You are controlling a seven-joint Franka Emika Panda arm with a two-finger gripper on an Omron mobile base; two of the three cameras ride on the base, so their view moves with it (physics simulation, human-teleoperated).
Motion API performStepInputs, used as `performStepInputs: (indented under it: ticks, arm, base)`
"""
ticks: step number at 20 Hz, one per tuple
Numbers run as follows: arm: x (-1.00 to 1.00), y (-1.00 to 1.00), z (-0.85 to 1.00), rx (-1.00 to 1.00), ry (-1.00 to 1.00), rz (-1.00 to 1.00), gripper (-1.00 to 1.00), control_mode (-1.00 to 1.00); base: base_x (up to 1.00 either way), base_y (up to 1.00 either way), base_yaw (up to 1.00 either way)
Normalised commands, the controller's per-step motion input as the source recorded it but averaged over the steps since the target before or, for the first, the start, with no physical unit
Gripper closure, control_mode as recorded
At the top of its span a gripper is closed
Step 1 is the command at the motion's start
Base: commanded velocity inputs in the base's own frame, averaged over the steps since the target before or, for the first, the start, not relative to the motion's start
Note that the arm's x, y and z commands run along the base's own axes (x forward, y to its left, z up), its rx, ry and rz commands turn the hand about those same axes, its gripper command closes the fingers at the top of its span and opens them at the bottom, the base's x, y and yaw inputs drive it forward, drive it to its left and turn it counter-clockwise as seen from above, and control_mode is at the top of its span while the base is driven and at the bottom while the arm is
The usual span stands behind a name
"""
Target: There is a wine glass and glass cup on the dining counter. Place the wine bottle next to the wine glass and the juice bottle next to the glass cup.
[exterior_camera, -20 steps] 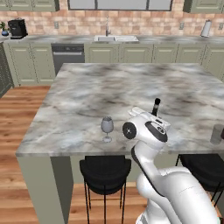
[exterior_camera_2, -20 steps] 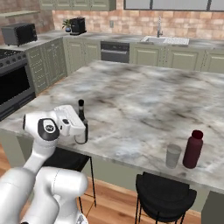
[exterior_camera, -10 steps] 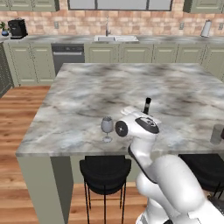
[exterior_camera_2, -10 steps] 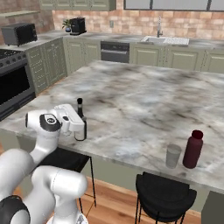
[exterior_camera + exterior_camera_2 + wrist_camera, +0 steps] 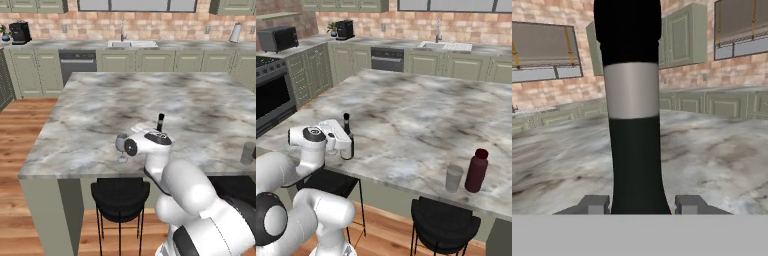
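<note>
My gripper (image 5: 642, 204) is shut on the wine bottle (image 5: 634, 125), a dark upright bottle with a pale band, held low between both fingertips (image 5: 594, 204). The bottle's thin neck (image 5: 160, 121) rises behind my white hand near the front edge of the dining counter (image 5: 150, 95). The wine glass (image 5: 121, 146) stands just left of my hand, partly covered by it. Far to the right, the grey glass cup (image 5: 454, 178) stands beside the maroon juice bottle (image 5: 476, 170), close to the counter's front edge.
Black round stools (image 5: 120, 192) stand under the counter's near side. Across the aisle, the wall counter holds a sink (image 5: 129, 44) and a coffee machine (image 5: 20, 32). A stove (image 5: 273, 95) is at the left in the right base view.
My hand has carried the wine bottle leftward along the counter's front, closer to the wine glass. The glass, cup and juice bottle have stayed put.
</note>
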Motion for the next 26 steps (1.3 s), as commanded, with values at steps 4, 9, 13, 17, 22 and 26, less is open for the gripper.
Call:
performStepInputs:
  ticks: [4,9,13,17,22,26]
  arm:
    - [0.27,0.14,-0.17,0.00,0.00,0.00,1.00,-1.00]
    - [0.13,0.04,-0.19,0.01,0.00,0.09,1.00,-1.00]
    - [0.09,0.00,-0.13,0.01,0.00,0.14,1.00,-1.00]
    - [0.10,0.00,-0.12,0.00,0.00,0.16,1.00,-1.00]
    - [0.12,0.00,-0.10,0.00,0.00,0.18,1.00,-1.00]
    - [0.21,0.00,-0.11,0.04,0.00,0.15,1.00,-1.00]
  base:
    - [0.00,0.00,0.00]
    - [0.00,0.00,0.00]
    - [0.00,0.00,0.00]
    - [0.00,0.00,0.00]
    - [0.00,0.00,0.00]
    - [0.00,0.00,0.00]
